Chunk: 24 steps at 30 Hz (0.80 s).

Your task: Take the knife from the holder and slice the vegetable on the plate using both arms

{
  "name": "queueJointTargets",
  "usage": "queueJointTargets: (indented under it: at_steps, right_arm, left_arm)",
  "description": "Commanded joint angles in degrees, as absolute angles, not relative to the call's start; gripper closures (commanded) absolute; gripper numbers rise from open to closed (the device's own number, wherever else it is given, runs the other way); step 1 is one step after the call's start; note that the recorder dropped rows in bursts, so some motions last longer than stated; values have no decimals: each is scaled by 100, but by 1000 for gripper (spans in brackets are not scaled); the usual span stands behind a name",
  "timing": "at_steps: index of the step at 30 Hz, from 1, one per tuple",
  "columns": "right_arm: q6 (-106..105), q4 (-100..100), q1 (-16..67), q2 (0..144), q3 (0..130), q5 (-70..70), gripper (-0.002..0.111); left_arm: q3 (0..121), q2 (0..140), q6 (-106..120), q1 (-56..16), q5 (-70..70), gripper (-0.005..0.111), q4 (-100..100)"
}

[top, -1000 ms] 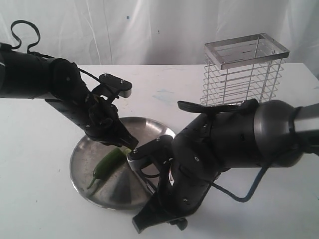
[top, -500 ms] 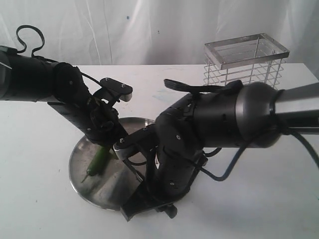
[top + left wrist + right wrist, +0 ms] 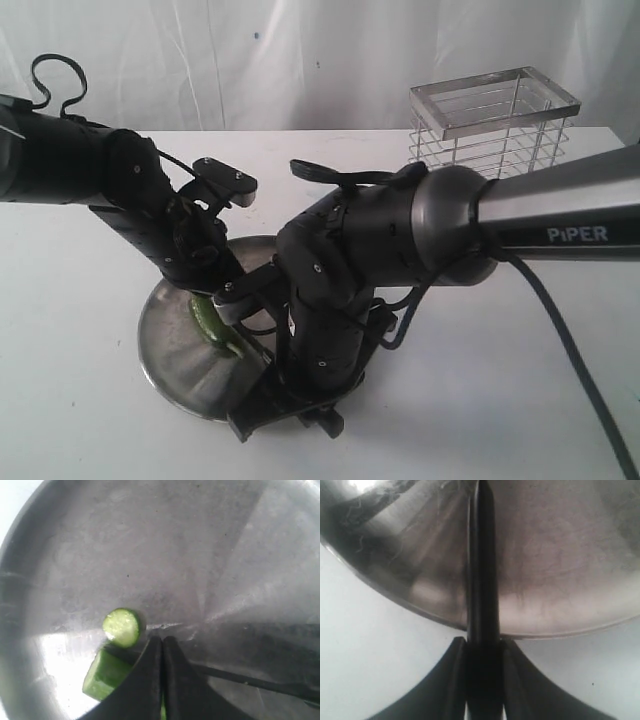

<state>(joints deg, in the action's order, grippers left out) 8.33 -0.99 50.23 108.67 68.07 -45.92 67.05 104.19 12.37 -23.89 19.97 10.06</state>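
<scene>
From the exterior view, you have bare table (image 3: 500, 400) open to the right of the plate (image 3: 165, 345), with the holder (image 3: 490, 125) well apart behind. Your left hand (image 3: 205, 292) meets the vegetable (image 3: 213, 325). Your right hand (image 3: 265, 415) hangs past the plate's near rim, and the knife is hidden by it.

At the left wrist, the fingertips (image 3: 152, 670) are clenched together. A cut slice (image 3: 121, 627) lies just beside them, and the rest is partly covered.

At the right wrist, the hand is grasping the knife (image 3: 482, 555), which crosses the rim edge-on, its tip cut off.
</scene>
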Motion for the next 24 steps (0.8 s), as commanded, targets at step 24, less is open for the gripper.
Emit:
queueJointTargets:
  at_steps: [24]
  right_arm:
    - [1829, 1532, 4963, 10952, 7024, -4718, 108]
  left_arm:
    - [6678, 10337, 1206, -2468, 2390, 107, 1320]
